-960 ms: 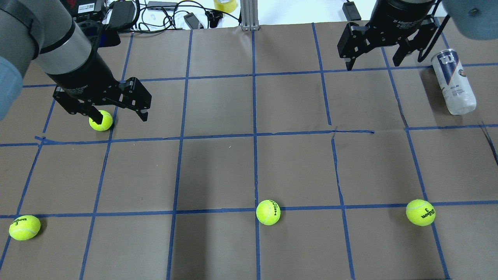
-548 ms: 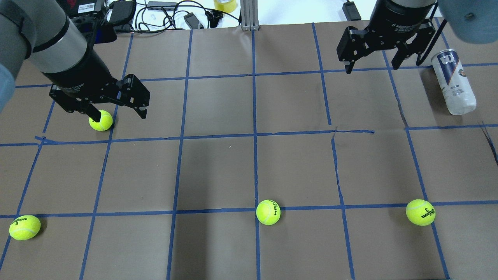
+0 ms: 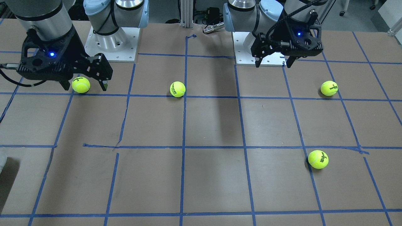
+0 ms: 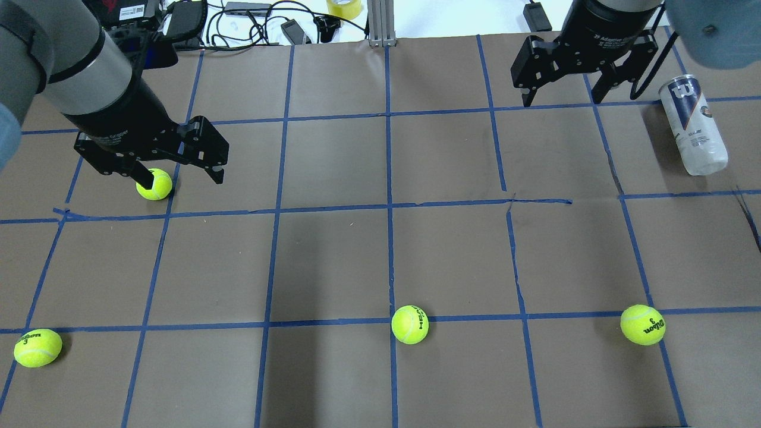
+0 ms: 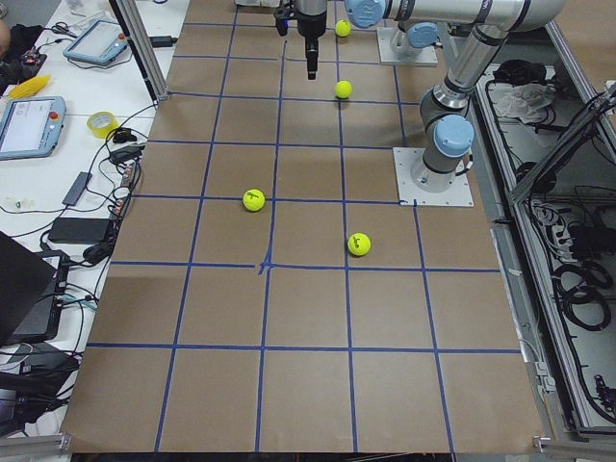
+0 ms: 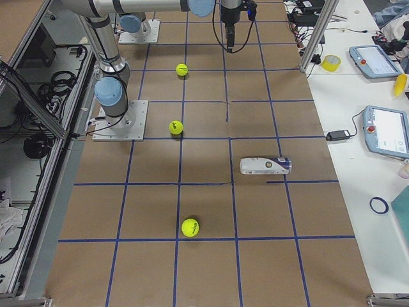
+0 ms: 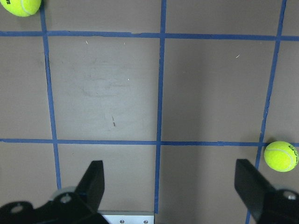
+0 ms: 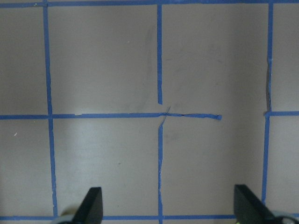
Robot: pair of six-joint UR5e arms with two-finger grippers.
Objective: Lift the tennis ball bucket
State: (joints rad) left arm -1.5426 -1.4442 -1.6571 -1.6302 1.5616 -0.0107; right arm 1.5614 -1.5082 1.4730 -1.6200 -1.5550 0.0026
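Over at two o'clock on the table point(image 4: 333, 261), the tennis ball bucket point(image 4: 692, 125) lies on its side — right gripper point(image 4: 562, 100) hovers near its nine o'clock, fingers spread; left gripper point(image 4: 181, 178), far off at nine o'clock, spread too.

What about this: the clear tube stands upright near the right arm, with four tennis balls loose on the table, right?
Not quite: the tennis ball bucket lies on its side, as the overhead view shows. It is near the right gripper, with four tennis balls loose on the table.
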